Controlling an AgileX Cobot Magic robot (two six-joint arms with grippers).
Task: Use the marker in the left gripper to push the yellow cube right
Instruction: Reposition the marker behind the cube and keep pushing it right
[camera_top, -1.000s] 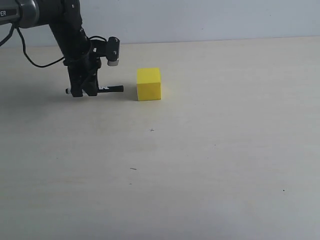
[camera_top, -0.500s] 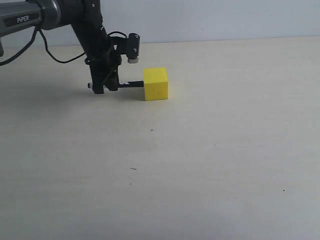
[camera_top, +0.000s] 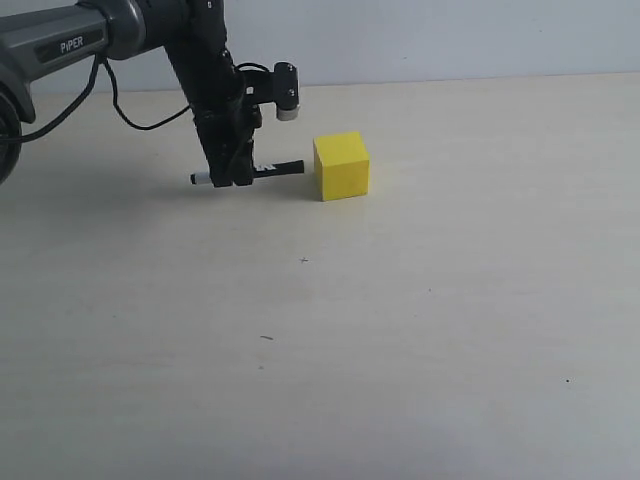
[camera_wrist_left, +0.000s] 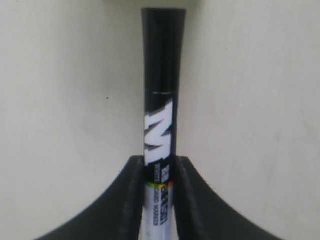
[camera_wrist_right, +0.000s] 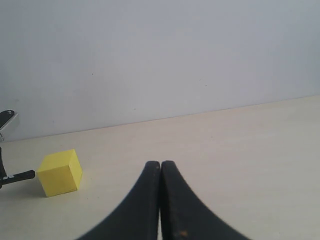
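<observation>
The yellow cube (camera_top: 342, 166) rests on the pale table, also visible far off in the right wrist view (camera_wrist_right: 60, 172). My left gripper (camera_top: 232, 176) hangs just left of it, shut on the marker (camera_top: 262, 170), which lies level with its black cap pointing at the cube; a narrow gap shows between cap tip and cube face. Up close, the marker (camera_wrist_left: 162, 100) sticks out between the black fingers (camera_wrist_left: 131, 195), gripper (camera_wrist_left: 159, 165) clamped on its barrel. My right gripper (camera_wrist_right: 160, 165) is shut with nothing in it, out of the exterior view.
The pale wooden table (camera_top: 420, 320) stretches wide to the right of the cube and toward the front. A light wall (camera_top: 450, 35) rises behind the table's far edge. A grey-white block (camera_top: 287, 112) and looping cable hang beside the left wrist.
My left gripper carried the marker rightward; the cap met the cube and slid it right by roughly a cube's width. The marker now sits slightly higher, with a small gap at the cube.
</observation>
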